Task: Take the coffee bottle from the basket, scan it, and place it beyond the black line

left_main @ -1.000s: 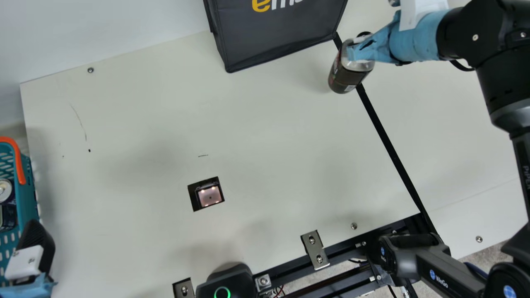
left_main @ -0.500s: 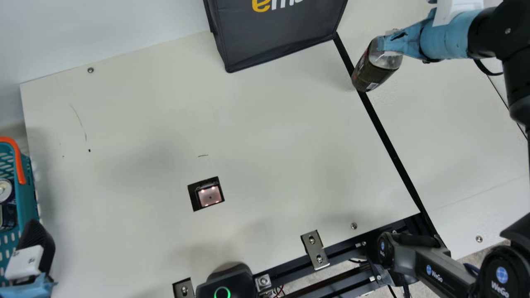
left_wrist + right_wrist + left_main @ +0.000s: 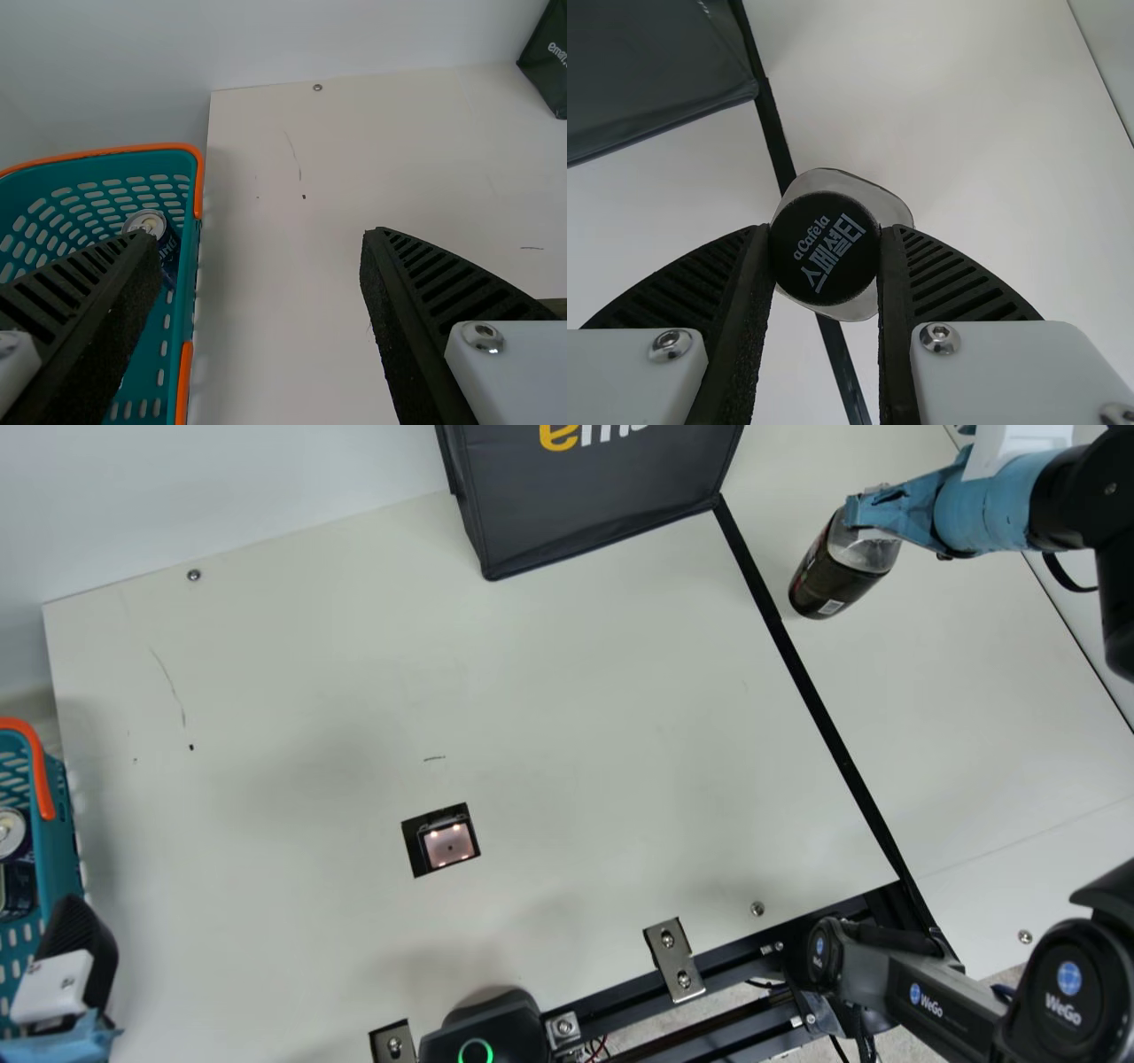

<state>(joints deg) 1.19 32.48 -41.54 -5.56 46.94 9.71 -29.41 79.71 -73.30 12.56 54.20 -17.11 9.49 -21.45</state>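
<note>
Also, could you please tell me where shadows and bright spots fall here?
Main view: soft shadows on the table, bright dots in the scanner; left wrist view: a shadow beside the basket; right wrist view: faint sheen on the black line.

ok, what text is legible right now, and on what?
"aCaféla 스페셜티": bottle cap
"WeGo": round joint cover, lower right
"WeGo": grey link beside it
"em", rest cut off: black bag
Too small to read: bottle label, link's end badge
Partly hidden, unclear: can lettering
</note>
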